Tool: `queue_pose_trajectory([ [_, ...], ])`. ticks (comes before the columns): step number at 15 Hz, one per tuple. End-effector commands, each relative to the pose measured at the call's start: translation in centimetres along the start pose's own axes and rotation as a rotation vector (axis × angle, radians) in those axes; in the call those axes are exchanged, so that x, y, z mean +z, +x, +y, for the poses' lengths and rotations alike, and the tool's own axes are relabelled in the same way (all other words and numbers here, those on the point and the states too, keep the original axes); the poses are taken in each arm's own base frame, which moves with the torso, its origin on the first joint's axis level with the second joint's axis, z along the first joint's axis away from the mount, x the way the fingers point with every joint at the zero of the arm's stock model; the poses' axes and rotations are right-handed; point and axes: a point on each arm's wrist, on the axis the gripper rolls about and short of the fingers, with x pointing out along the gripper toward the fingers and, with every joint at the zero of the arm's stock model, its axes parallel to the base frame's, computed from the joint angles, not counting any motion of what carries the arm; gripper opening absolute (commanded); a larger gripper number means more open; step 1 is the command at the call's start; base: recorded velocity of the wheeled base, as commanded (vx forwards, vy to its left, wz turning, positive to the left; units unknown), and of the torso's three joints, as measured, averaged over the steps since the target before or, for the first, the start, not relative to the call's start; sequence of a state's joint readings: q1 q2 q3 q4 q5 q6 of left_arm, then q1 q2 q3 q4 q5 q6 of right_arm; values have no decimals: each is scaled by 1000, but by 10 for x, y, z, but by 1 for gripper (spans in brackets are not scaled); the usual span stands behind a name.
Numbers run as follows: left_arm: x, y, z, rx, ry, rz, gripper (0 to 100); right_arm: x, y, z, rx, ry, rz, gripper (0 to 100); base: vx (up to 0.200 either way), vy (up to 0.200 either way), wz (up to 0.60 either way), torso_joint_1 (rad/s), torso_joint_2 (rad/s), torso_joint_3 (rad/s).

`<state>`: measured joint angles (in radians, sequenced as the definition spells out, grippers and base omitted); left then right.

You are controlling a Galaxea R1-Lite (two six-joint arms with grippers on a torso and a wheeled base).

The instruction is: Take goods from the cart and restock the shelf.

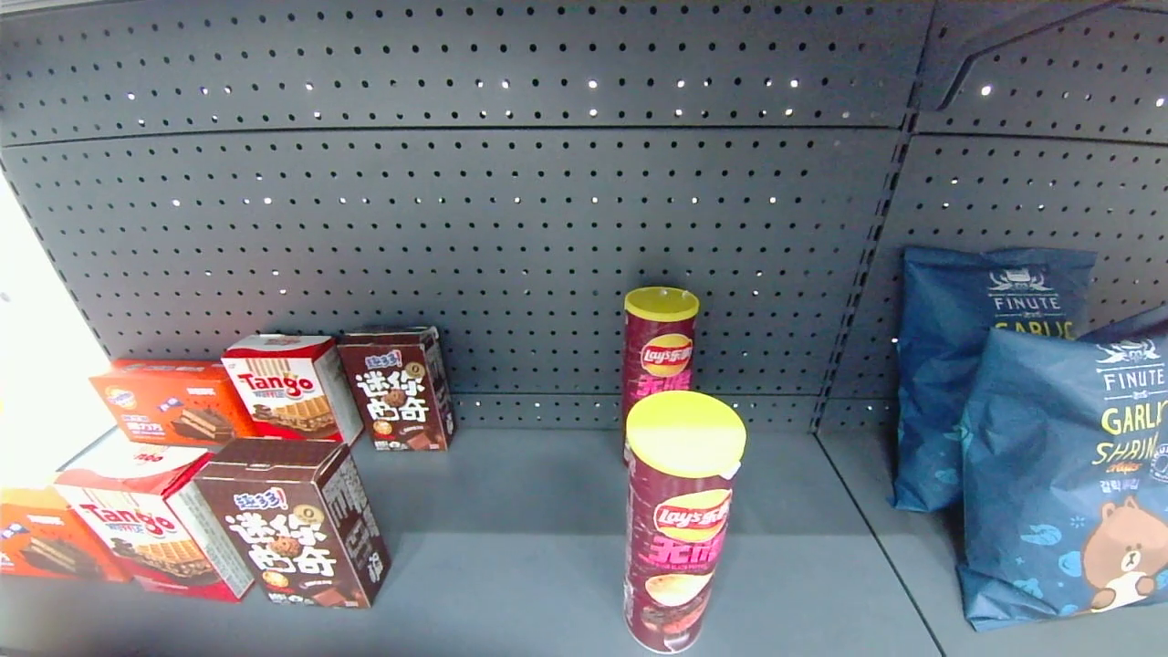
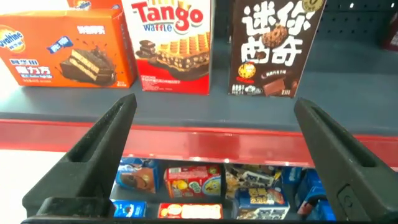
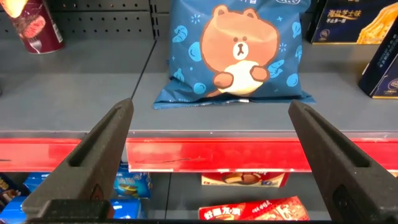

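The grey shelf (image 1: 511, 511) carried its stock in four groups. Toward its left end stood boxes in two rows: an orange cake box (image 1: 173, 411), a red waffle box (image 1: 292, 388) and a brown cookie box (image 1: 397, 388) against the perforated back panel (image 1: 511, 228), with a second set nearer the front edge. Near the middle, two maroon chip cans with yellow lids stood upright in a line, the front can (image 1: 680, 520) close to the shelf's front edge and the rear can (image 1: 659, 351) by the back panel. Right of the cans leaned two blue bear-printed snack bags (image 1: 1068, 474), with navy boxes further right.

The left gripper (image 2: 214, 102) hung just off the red front edge (image 2: 199, 140), facing the boxes, jaws spread wide. The right gripper (image 3: 209, 104) hung before a snack bag, jaws equally wide.
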<state>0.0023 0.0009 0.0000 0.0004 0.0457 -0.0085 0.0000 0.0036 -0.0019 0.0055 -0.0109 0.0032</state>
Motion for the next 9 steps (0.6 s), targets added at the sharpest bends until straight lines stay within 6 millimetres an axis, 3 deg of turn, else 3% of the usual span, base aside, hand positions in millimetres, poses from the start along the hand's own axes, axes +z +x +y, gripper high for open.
queue_pose_trajectory([
  [1, 0, 0, 0, -1, 1, -1, 100, 0, 0, 0, 0, 0, -1, 100, 0, 0, 0, 0, 0, 0],
  [3, 0, 0, 0, -2, 5, -1, 100, 0, 0, 0, 0, 0, -1, 100, 0, 0, 0, 0, 0, 0],
  [5, 0, 0, 0, 1, 4, -1, 100, 0, 0, 0, 0, 0, -3, 100, 0, -200, 0, 14, 7, -2],
  [9, 0, 0, 0, 1, 2, -1, 100, 0, 0, 0, 0, 0, -1, 100, 0, 0, 0, 0, 0, 0],
])
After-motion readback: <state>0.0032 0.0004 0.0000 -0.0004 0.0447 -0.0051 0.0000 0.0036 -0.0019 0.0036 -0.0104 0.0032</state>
